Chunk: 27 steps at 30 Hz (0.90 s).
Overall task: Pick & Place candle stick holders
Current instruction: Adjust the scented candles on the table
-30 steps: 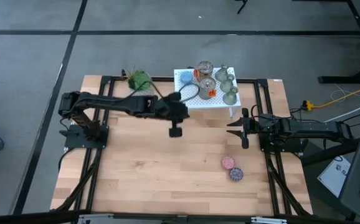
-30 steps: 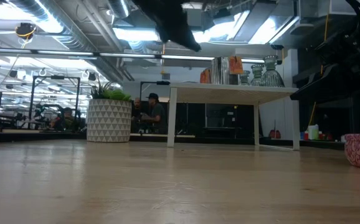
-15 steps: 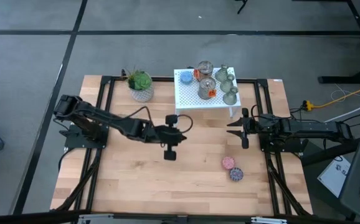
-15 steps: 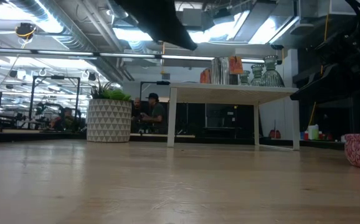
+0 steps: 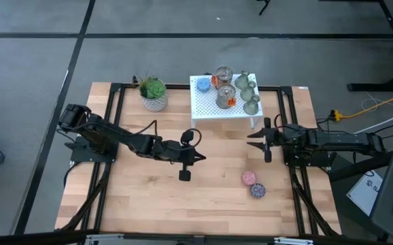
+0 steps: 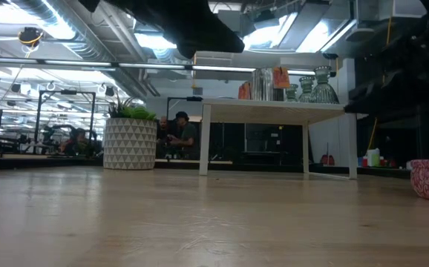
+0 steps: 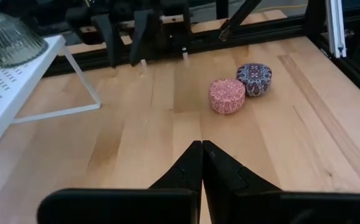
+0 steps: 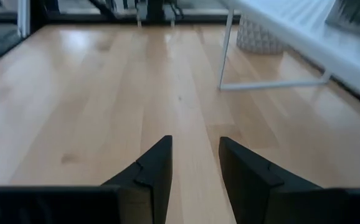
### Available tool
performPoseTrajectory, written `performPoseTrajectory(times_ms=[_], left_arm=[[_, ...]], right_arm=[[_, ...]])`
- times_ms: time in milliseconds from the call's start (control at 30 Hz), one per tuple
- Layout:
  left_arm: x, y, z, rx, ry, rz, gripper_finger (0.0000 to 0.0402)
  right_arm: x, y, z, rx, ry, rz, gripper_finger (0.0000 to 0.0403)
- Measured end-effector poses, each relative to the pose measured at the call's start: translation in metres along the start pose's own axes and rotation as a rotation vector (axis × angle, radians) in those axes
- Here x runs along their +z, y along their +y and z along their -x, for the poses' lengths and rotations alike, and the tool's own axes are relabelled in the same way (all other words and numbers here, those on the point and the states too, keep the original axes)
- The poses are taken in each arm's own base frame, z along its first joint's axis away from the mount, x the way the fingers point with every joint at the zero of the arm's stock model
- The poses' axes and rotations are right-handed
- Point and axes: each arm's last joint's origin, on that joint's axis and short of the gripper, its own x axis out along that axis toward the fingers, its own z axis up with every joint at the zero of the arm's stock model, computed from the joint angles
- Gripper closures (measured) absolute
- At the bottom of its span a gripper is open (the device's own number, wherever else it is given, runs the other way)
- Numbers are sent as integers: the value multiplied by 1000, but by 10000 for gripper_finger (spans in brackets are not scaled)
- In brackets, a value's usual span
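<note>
No lettering is showing clearly enough to read in any view. The orange tag [image 6: 280,76] standing among the glassware on the small white perforated metal shelf [image 6: 274,108] is bearing marks too small to make out, as is the white sheet [image 5: 366,190] lying on the floor beside the table.

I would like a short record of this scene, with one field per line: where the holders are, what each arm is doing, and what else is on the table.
holders: three dull olive-grey candle stick holders on the small white shelf
left gripper: over the table's middle, jaws shut, empty
right gripper: waiting beside the shelf's leg, jaws open, empty
discs: pink round disc touching purple round disc on the wooden table
plant: green potted plant at the far edge
</note>
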Motion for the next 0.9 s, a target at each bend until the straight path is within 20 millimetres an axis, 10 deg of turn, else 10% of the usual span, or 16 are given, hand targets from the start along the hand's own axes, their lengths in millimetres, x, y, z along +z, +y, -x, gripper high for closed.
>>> performPoseTrajectory(times_ms=[533, 900], left_arm=[[-1, 19, -4, 58, 5, 51, 399], [-1, 19, -4, 53, 7, 47, 399]], right_arm=[[32, 6, 6, 220, -274, -116, 268], [66, 13, 9, 290, 133, -27, 268]])
